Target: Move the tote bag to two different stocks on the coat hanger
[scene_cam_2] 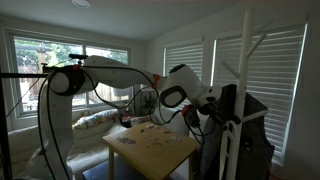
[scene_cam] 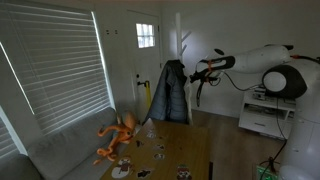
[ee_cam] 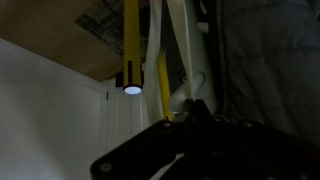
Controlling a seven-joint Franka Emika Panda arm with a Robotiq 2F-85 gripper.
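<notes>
The dark jacket [ee_cam: 270,60], just right of the fingers [ee_cam: 160,150] in the wrist view, is soft, matt, quilted-looking cloth. The fingers are matt black; whether plastic or metal cannot be told. The coat hanger [scene_cam_2: 247,60] beside them has a smooth white finish. The arm [scene_cam: 285,70] behind them wears glossy white shells. The bench [scene_cam_2: 172,150] below is smooth pale wood.

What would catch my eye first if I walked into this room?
Probably the big white robot arm, reaching in from the right of an exterior view toward a tall white coat stand. A long dark jacket hangs on that stand, close beside the arm's black gripper. After that, the bright orange soft toy sprawled on the grey sofa below the window blinds.
</notes>
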